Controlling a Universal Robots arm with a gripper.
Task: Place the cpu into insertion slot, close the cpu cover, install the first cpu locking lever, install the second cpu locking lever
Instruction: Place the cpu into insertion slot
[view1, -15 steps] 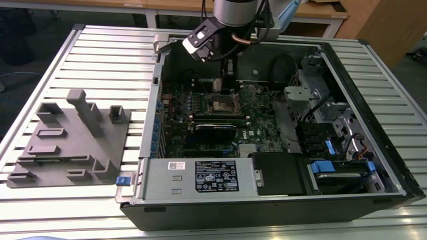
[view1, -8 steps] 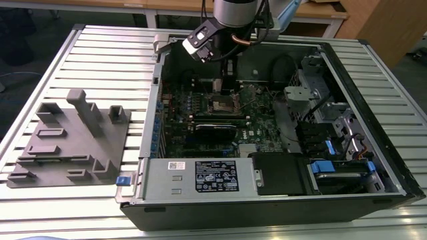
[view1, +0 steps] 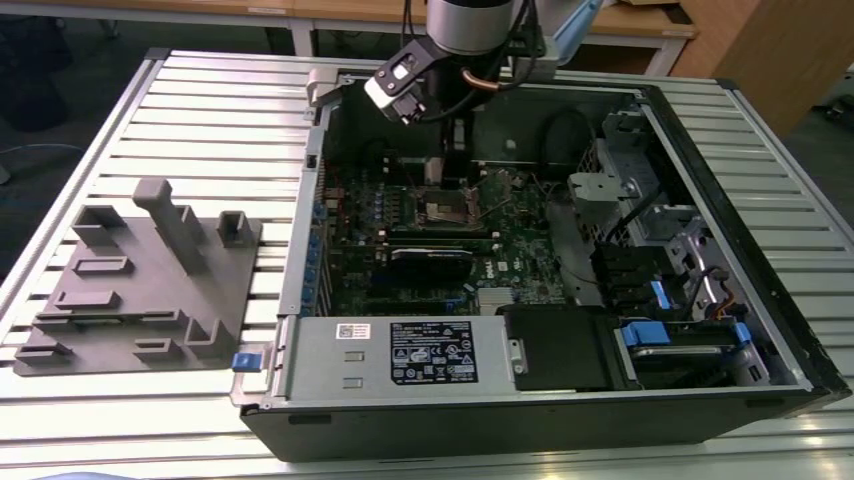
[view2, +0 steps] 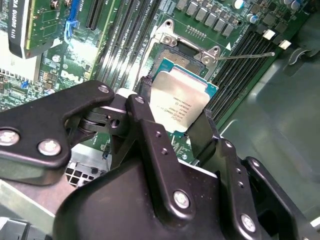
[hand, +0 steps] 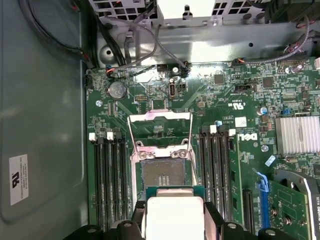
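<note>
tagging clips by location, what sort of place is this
Probably a robotics lab or test workshop: an open computer case lies on a slatted metal table, beside a grey fixture block, while the gripper holds the cpu over its motherboard.

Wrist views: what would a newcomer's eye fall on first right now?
The silver chip clamped in the gripper, held over the green board. In the first wrist view, the empty socket sits close by, with its metal cover standing open.
</note>
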